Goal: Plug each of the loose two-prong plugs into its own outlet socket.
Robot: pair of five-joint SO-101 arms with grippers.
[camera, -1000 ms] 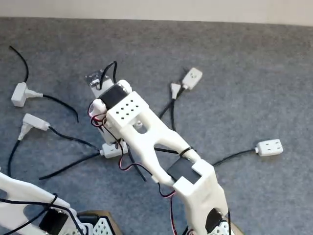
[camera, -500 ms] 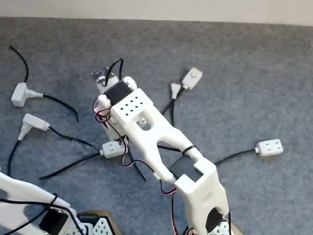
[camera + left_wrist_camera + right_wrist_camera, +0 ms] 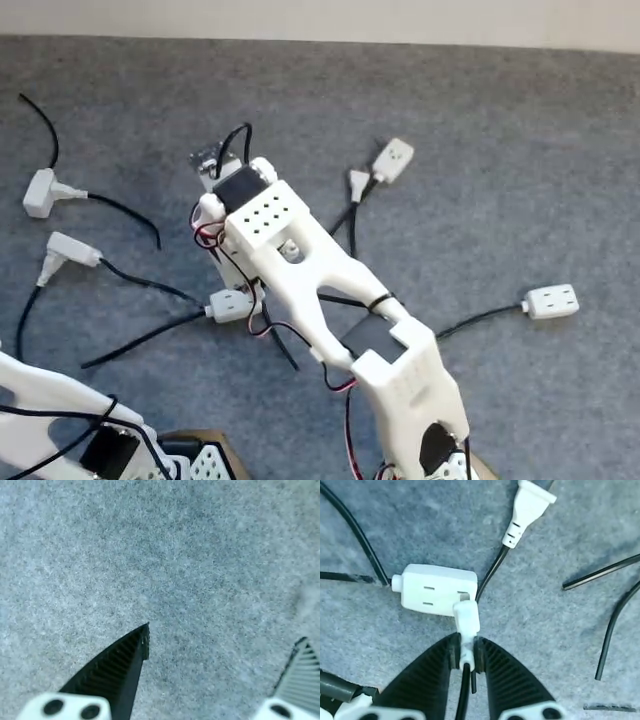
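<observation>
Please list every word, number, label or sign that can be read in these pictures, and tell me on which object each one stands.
No text can be read in any view.
The outlet socket shows its slots only, with no lettering that I can make out.
The plug held in the right gripper bears no visible mark.
The lone socket in the high view is too small to tell.

Surface: grey felt-like mat [image 3: 520, 150], lying flat across the table.
Right side: white socket block [image 3: 552, 301] on a thin black cord [image 3: 480, 318].
Upper middle: square socket [image 3: 393, 159], with a loose plug [image 3: 358, 184] just beside it, not inserted.
Centre: middle socket block [image 3: 232, 305], with cords running off to the left.
Left side: upper left plug [image 3: 40, 192] and lower left plug [image 3: 62, 250], near each other, each plugged into a socket block.
</observation>
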